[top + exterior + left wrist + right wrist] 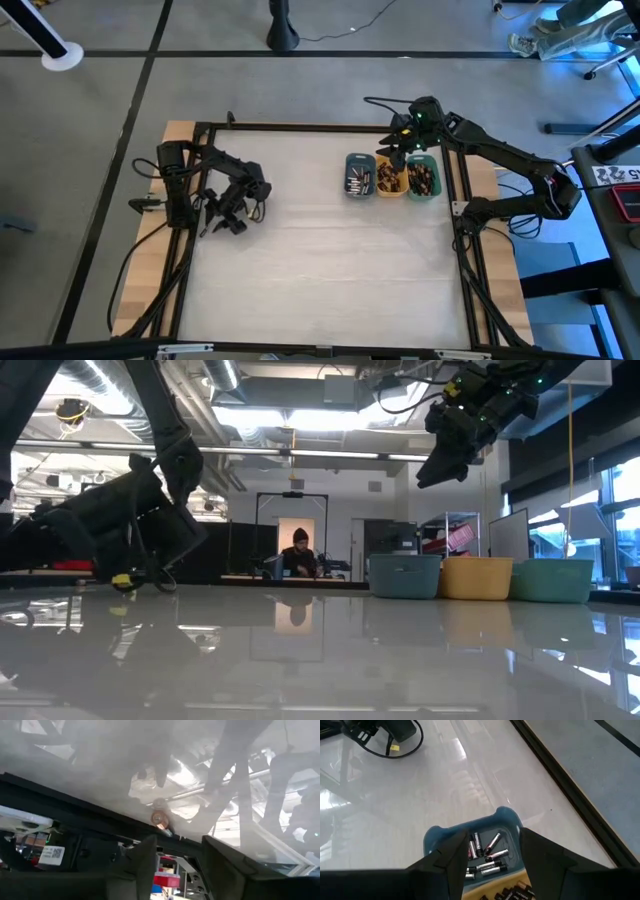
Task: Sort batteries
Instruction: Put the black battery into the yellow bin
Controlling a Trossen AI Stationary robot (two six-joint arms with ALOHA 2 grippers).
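Three small trays stand side by side near the table's far right: a slate-blue tray [359, 176], an orange tray [390, 181] and a green tray [423, 178]. Each holds several batteries [357, 181]. In the right wrist view, silvery and dark batteries [485, 856] with reddish marks lie in the slate-blue tray [436, 836], and dark ones [512, 893] lie in the orange tray. My right gripper [492, 837] is open and hovers well above the trays [442, 460], touching nothing. My left gripper [222, 217] is moving and opening, low over the table's left side.
A black frame [300, 127] borders the white table top, with wooden edges outside it. The middle and near part of the table [320, 270] shows only bare white surface. A person [299, 550] sits far off in the room beyond the table.
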